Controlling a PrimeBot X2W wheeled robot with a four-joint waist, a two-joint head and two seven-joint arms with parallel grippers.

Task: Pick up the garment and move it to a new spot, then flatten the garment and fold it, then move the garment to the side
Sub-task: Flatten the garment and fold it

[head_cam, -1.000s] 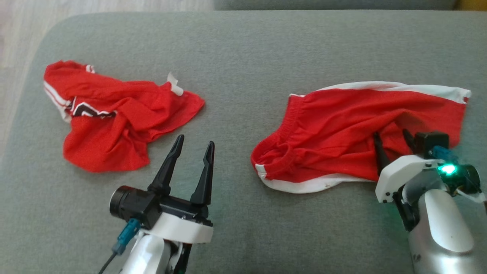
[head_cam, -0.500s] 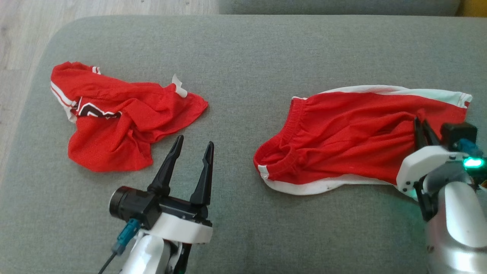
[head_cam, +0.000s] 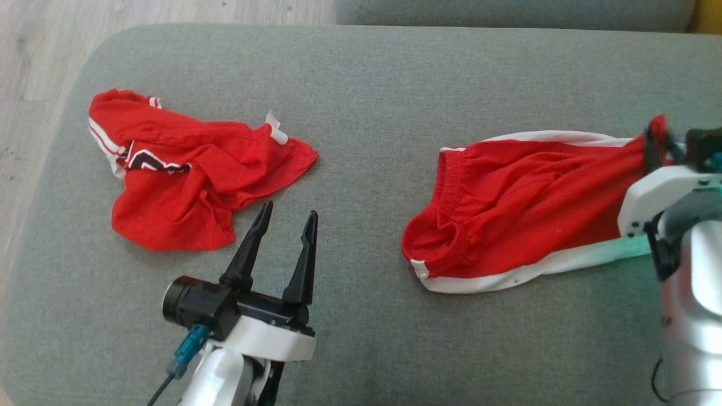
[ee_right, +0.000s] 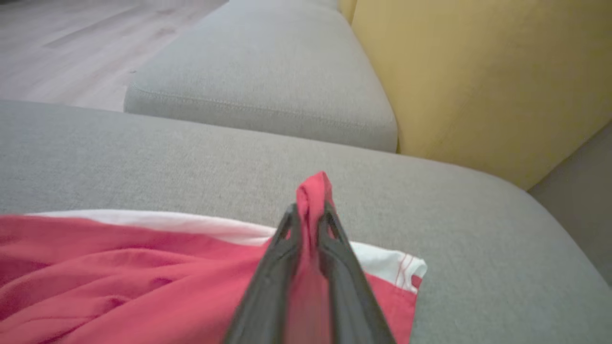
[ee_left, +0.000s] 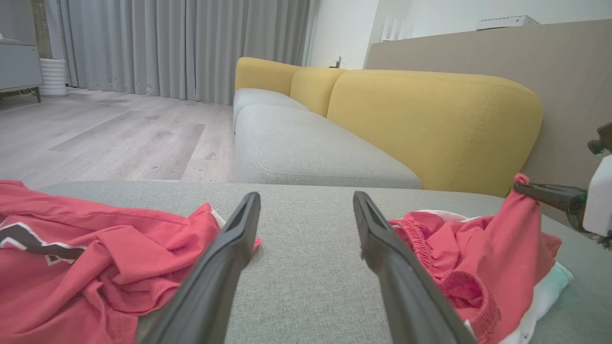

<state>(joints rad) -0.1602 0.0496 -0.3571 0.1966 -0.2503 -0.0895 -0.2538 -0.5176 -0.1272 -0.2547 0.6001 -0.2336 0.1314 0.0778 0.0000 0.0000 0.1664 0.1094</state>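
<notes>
The garment (head_cam: 519,208), red shorts with white trim, lies on the right of the grey sofa cushion (head_cam: 366,84). My right gripper (head_cam: 654,132) is shut on a pinch of its red fabric near the far right end and holds that fold raised off the cushion. In the right wrist view, red cloth (ee_right: 119,267) pokes out between the closed fingers of the right gripper (ee_right: 311,210). My left gripper (head_cam: 287,211) stands open and holds nothing, over bare cushion between the two red garments. The left wrist view shows its spread fingers (ee_left: 306,198) and the shorts (ee_left: 459,248) to the right.
A second crumpled red garment (head_cam: 186,175) with a black and white print lies at the left of the cushion. Wooden floor (head_cam: 34,56) lies beyond the cushion's left edge. A yellow backrest (ee_left: 430,119) and another grey seat (ee_left: 311,148) stand behind.
My right gripper has shut on a fold of the shorts and drawn it up and toward the far right, lifting that end. The head camera has shifted a little. The left gripper has stayed put.
</notes>
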